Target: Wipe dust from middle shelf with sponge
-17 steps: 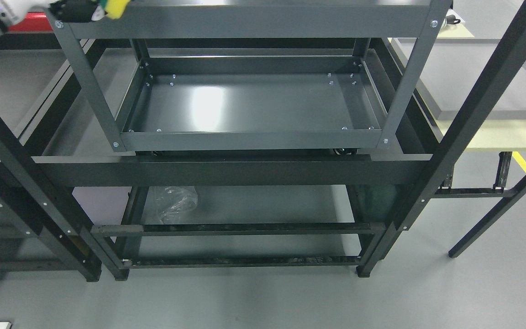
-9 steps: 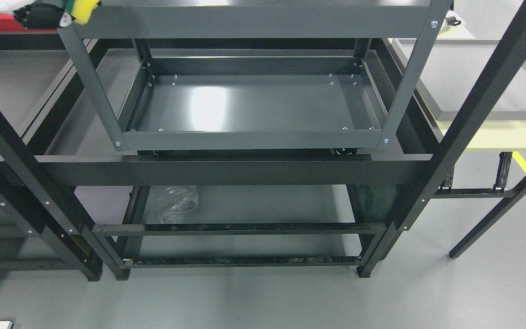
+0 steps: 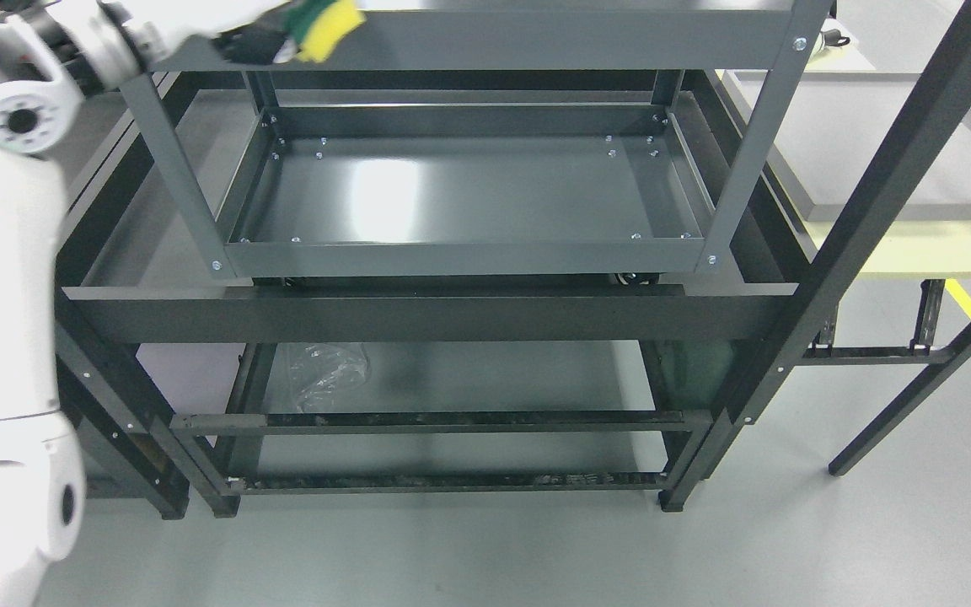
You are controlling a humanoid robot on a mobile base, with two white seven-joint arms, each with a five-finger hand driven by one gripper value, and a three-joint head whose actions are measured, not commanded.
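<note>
Left arm (image 3: 5, 278): white, rising along left edge, bent rightward | left hand (image 3: 254, 42): dark fingers clamped around sponge (image 3: 325, 21) | sponge: yellow-green, at grey cart's (image 3: 469, 253) upper shelf edge

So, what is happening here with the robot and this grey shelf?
The robot's left hand holds a yellow and green sponge at the top edge of the picture, against the front rail of the grey cart's upper level. The lower tray of the cart is bare and shiny, and nothing touches it. The cart stands inside a larger black rack, with a crumpled plastic bag on the level below. The right hand is out of view.
</note>
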